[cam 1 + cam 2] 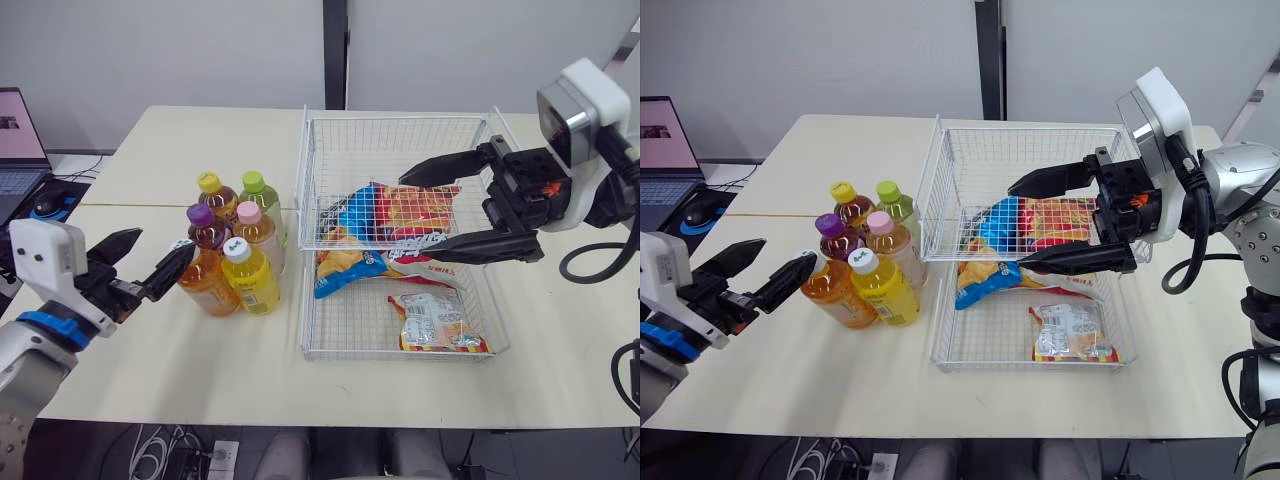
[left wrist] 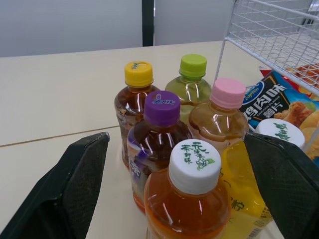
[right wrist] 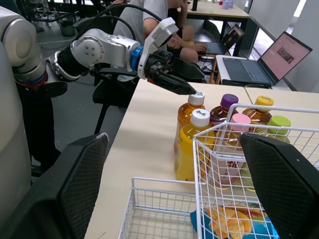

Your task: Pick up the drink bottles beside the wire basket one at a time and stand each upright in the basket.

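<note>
From the head, the left gripper [image 1: 166, 240] has its fingers spread apart, and six drink bottles [image 1: 236, 262] stand upright in a cluster just ahead of its fingertips. The right gripper [image 1: 413, 218], its fingers parted too, hangs over the wire basket [image 1: 305, 170], with at least three snack bags [image 1: 400, 212] below it. In the left wrist view six caps [image 2: 161, 107] show between the fingers [image 2: 75, 189]: one yellow, one green, one purple, one pink and two white. The white ones carry green characters, and the purple one's writing is too small to read. In the right wrist view the basket's rim lies just before that gripper, and the bottles stand beyond it.
</note>
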Motion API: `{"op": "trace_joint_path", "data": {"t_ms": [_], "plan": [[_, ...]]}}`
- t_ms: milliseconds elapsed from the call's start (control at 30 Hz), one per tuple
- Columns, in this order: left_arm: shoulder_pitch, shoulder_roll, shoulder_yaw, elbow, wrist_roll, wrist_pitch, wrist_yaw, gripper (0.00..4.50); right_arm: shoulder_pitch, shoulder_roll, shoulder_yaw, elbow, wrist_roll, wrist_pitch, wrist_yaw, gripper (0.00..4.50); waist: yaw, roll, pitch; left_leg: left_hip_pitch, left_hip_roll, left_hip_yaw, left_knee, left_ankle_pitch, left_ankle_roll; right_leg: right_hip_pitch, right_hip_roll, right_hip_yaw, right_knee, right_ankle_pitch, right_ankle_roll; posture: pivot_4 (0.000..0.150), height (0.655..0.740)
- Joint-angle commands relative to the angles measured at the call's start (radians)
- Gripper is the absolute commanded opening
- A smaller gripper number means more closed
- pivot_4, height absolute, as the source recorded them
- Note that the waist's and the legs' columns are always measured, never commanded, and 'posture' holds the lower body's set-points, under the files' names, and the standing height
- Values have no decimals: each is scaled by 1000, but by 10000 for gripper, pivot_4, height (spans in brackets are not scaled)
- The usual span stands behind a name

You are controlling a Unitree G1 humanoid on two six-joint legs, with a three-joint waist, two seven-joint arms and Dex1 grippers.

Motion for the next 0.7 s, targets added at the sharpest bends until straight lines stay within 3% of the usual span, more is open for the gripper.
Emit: {"op": "trace_joint_path", "data": {"t_ms": [33, 433, 700], "plan": [[-25, -12, -42, 25, 63, -58, 5, 44687, -27, 0, -26, -13, 4, 0, 0, 45000, 1, 0, 0, 0, 0, 0, 0, 0, 0, 0, 0, 0, 0, 0, 0, 1500, 7400], [-81, -22, -156, 91, 139, -115, -44, 44687, -13, -16, -56, -39, 26, 28, -18, 45000, 2, 0, 0, 0, 0, 0, 0, 0, 0, 0, 2, 0, 0, 0, 0, 1500, 7400], [-89, -35, -191, 103, 169, -129, -58, 19150, -10, -17, -74, -52, 33, 46, -29, 45000, 2, 0, 0, 0, 0, -1, 0, 0, 0, 0, 2, 0, 0, 0, 0, 1500, 7400]]}}
